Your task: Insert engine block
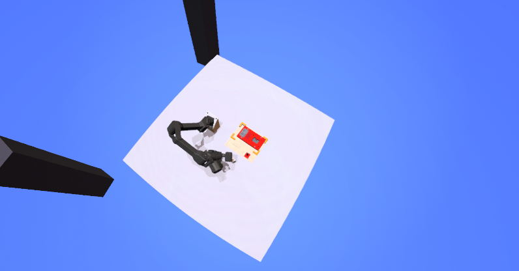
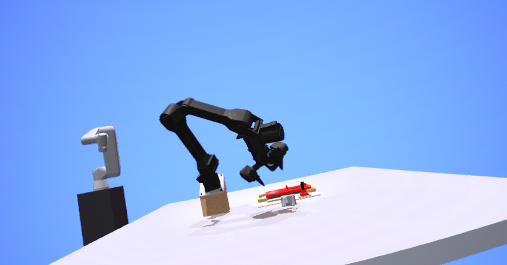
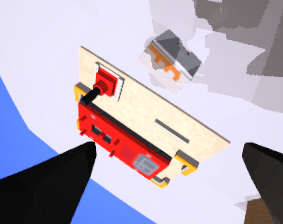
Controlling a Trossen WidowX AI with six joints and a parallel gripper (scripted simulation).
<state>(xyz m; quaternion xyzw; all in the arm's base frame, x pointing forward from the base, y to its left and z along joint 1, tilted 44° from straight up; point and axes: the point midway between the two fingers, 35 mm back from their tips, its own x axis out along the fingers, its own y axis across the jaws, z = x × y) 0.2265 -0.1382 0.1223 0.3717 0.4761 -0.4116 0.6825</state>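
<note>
Here's your arm (image 1: 188,149) (image 2: 191,139), and at the left of the top view its elbow is folded out toward the bench's upper-left edge. In the exterior view that elbow is the high point: the upper arm climbs to it from the wooden base block (image 1: 216,126) (image 2: 214,204) (image 3: 258,212), then the forearm slopes down to the right and the wrist bends down. Your tool (image 1: 232,159) (image 2: 272,176) (image 3: 170,145) is spread wide, nothing in its grip, tips angled down above the bench (image 1: 253,204) (image 2: 319,227) (image 3: 37,75).

Over to that surface, pale, with the left corner first in the top view, then the base block inboard of the upper-left edge. Next comes your engine block (image 1: 233,160) (image 2: 288,200) (image 3: 178,52), partly hidden from above by a finger; it's on the bench, near the cream board (image 1: 236,144) (image 2: 264,204) (image 3: 142,105) and outside the car body (image 1: 248,135) (image 2: 283,192) (image 3: 127,147). That red body lies on the board between yellow corner brackets, toward the bench's middle, with a red stand (image 1: 247,155) (image 2: 304,192) (image 3: 107,84) nearby. Around you it's plain blue: a dark pillar (image 1: 54,169) off the left corner, and another pillar (image 1: 203,22) by the top corner. In the exterior view, a pale grey arm (image 2: 112,150) tops a dark pedestal (image 2: 100,216) beyond the bench's left edge.
</note>
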